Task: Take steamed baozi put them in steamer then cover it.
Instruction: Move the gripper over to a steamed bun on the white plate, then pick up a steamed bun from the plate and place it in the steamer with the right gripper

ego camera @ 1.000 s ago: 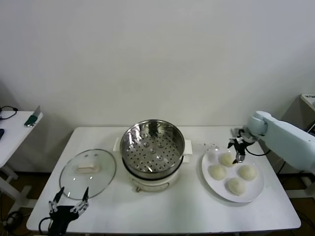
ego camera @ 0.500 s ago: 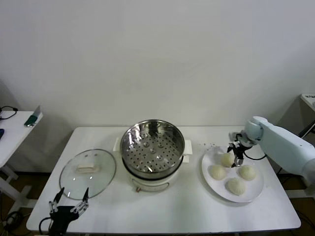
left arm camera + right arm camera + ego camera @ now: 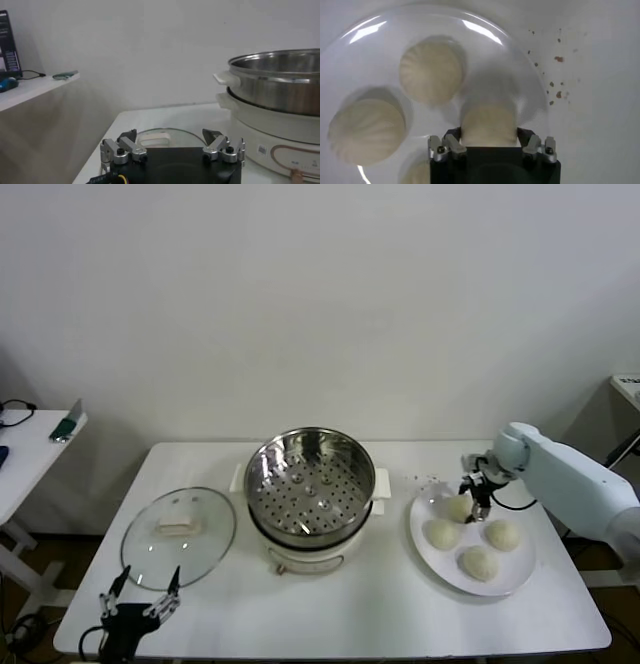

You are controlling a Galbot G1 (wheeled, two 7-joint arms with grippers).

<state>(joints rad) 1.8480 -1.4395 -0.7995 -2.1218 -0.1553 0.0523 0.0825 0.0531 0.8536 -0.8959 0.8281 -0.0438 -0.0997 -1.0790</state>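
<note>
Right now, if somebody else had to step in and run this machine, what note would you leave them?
Right gripper: down on the farthest baozi on the white plate, fingers on either side of it; not lifted yet.
Left gripper: open, parked at the table's near edge by the cover.
Steamer: mid-table, basket empty.
Cover: flat on the table, on the steamer's left.
Baozi: all four on the plate, on the steamer's right.
Done: nothing moved yet.
Left: carry the four baozi into the steamer, then put the cover on.
</note>
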